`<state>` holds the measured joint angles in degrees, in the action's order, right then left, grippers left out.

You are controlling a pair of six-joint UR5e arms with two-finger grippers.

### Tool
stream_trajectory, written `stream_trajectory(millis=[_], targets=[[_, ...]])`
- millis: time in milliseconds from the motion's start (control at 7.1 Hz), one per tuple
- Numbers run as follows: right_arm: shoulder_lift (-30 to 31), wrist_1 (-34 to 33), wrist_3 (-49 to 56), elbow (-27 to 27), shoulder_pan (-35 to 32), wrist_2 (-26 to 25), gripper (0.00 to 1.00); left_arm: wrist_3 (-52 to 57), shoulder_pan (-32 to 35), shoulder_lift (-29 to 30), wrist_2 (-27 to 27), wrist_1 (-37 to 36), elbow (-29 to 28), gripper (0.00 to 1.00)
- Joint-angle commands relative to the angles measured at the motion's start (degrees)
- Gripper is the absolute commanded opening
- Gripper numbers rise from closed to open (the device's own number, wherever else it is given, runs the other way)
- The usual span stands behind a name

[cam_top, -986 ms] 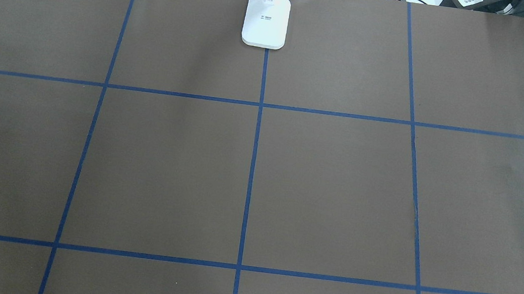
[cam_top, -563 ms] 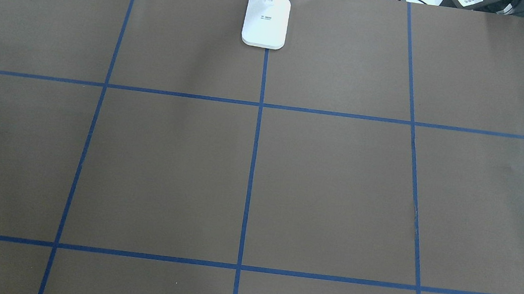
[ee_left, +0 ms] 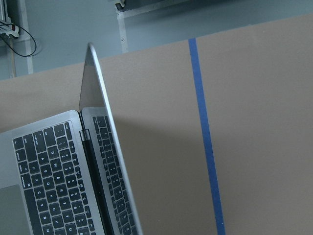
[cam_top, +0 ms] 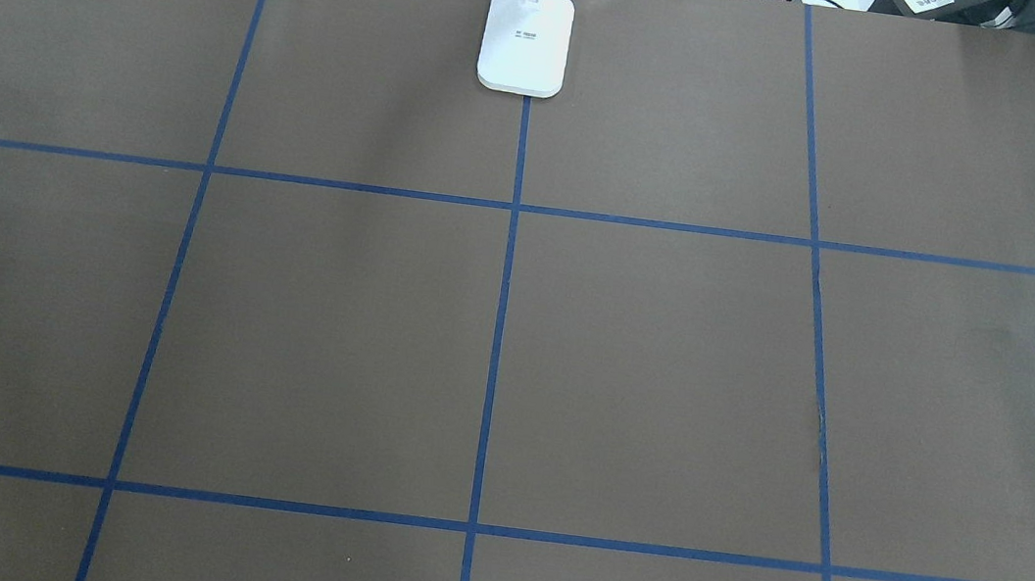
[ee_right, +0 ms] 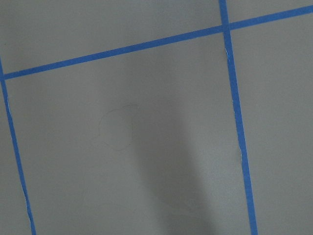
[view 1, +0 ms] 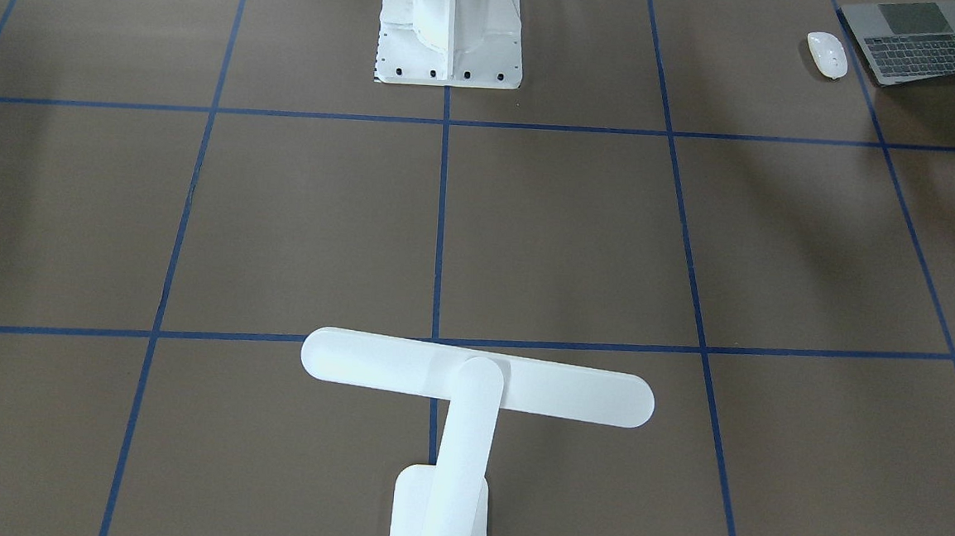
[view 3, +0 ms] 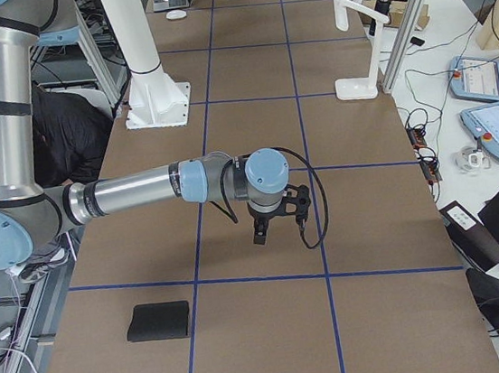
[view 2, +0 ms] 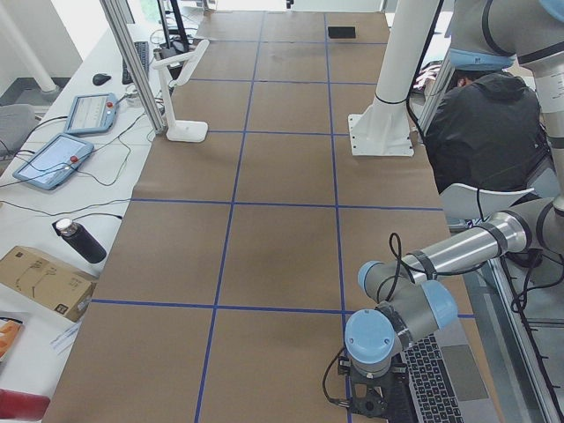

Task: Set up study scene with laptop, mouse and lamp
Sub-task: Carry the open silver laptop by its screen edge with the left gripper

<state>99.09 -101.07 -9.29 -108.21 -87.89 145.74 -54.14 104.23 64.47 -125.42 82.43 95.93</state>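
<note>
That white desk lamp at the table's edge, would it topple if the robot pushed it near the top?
Probably, yes. The lamp stands tall over a small flat base, so a high push would likely tip it. Its long bar head overhangs the base, which may add to that. Pushed low, it might just slide.

Dead still from overhead, no change to call.
The white T-shaped desk lamp (cam_top: 526,40) holds the very same spot at the far edge of the brown blue-taped table (cam_top: 668,349).
</note>
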Motion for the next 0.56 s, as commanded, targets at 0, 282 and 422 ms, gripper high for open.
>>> stream_trajectory(millis=[0,282,422], targets=[[0.75,-0.09,-0.02,-1.3,0.0,0.07,1.0,0.0,0.01,-0.05,0.0,-0.69,0.14,0.99],[1.72,0.0,-0.02,-1.74,0.0,0.16,1.0,-0.08,0.01,-0.05,0.0,-0.69,-0.13,0.79],[1.81,0.0,-0.02,-2.18,-0.09,0.16,1.0,-0.09,0.01,-0.05,-0.09,-0.78,-0.21,0.71]])
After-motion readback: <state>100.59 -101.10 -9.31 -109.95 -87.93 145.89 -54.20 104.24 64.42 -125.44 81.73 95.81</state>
